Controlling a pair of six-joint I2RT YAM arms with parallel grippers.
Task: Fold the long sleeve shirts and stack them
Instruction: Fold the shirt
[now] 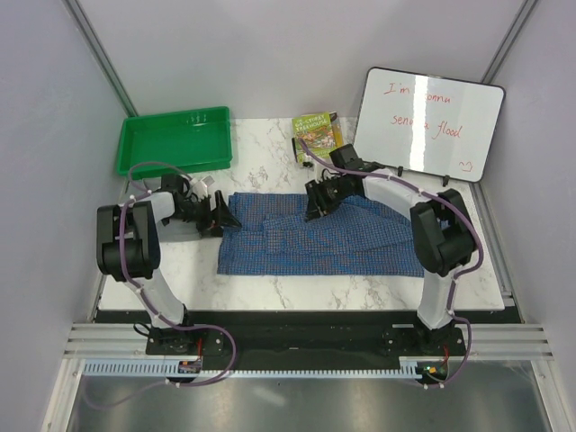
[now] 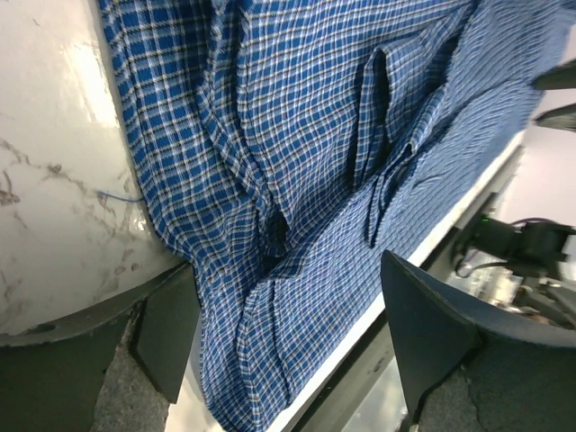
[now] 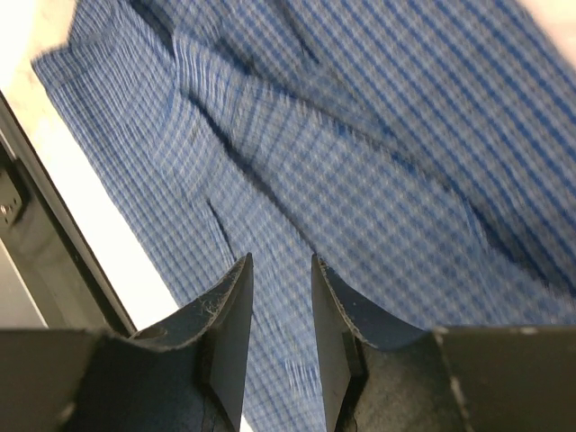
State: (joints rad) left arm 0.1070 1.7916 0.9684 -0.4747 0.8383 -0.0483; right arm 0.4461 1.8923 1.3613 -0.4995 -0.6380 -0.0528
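We judge a fold in hand: blue shirt [image 1: 315, 241] lies flat mid-frame; left gripper [image 1: 219, 216] wide apart at its left edge, right gripper [image 1: 313, 209] narrowly apart above it. Next: both must clamp cloth

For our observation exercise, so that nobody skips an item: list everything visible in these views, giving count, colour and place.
shirt: one, blue with fine dark check, spread across the table's middle
tray: one, green, far left corner
booklet: one, green and yellow, far edge, left of the whiteboard
whiteboard: one, white with red writing, propped far right
table: one, white marble
left fingers: two, dark, spread wide at the shirt's left edge
right fingers: two, dark, narrowly apart over the shirt's far edge
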